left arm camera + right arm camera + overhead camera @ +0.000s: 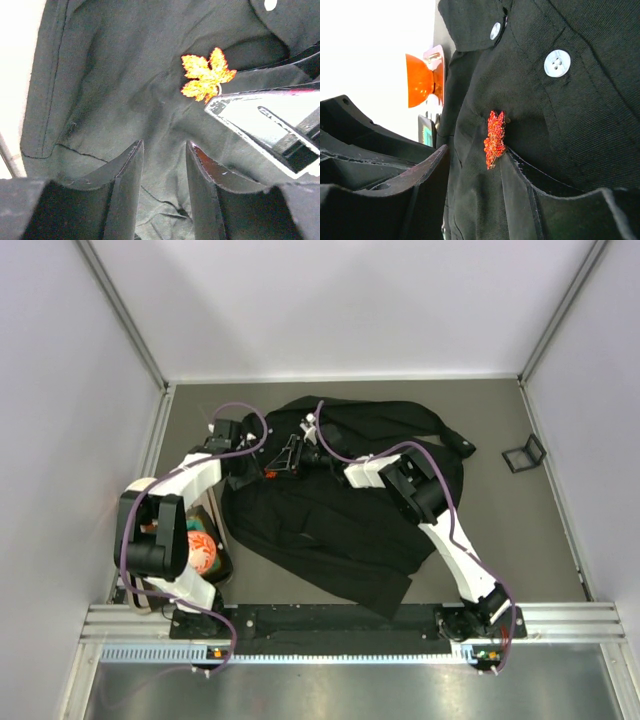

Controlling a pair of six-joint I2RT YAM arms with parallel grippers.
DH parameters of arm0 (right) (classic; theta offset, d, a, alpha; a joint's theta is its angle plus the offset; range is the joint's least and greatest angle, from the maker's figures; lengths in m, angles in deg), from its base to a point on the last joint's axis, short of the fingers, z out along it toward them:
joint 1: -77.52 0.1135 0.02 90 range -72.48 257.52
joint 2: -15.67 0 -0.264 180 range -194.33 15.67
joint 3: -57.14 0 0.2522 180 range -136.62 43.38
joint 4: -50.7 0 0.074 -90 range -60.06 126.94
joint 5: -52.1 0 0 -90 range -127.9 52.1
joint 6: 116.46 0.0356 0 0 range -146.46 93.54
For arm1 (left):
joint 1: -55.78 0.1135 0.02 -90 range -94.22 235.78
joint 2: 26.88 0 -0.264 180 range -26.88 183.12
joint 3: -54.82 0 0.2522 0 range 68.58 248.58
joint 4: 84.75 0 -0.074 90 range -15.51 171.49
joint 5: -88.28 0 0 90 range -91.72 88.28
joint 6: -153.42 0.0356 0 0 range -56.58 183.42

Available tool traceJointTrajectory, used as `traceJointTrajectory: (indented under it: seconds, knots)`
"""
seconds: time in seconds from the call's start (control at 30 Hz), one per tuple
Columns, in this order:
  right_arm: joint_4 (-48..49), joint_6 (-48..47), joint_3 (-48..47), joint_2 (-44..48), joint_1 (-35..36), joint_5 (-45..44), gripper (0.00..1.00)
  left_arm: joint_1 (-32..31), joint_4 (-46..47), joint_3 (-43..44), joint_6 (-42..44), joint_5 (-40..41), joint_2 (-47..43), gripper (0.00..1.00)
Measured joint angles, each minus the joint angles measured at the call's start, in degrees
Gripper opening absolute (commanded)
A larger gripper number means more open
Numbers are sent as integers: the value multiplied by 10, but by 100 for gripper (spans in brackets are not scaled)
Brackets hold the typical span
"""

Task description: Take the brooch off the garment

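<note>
- The brooch (494, 139) is pinned on the front of the garment (580, 125), a little way from the big pale button (557, 63) and on the gripper side of it.
- The right gripper (475, 165) is way closer. One of its fingers (250, 112) has its tip right at the leaf, on the side away from the button.
- Its jaws are partly apart with a bulge of shirt between them. Honestly can't tell if they're pinching the cloth or just resting on it.
- From the right wrist the leaf shows edge-on, a thin strip whose long axis runs roughly in line with the fingers.
- The left gripper (164, 165) sits further from the button than the leaf does. Its jaws are narrowly parted over bare fabric and hold nothing.
- From the left wrist the leaf shows face-on, lobes fanning away from the left fingers and stem end toward the right fingertip.
- My guess: the right arm should go for the pinch, across the thin edge.
</note>
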Motion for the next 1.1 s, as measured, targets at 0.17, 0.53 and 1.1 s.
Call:
traceJointTrajectory:
  seconds: [0.17,0.53,1.1]
  knots:
    - [-3,-16,-3,0,0,3,45,-4,11,-26,-3,9,-17,43]
    - [-49,-56,-52,0,1,9,45,-37,50,-40,-11,32,-24,49]
    - [-65,-58,-76,-2,1,16,46,-49,75,-17,-13,72,34,47]
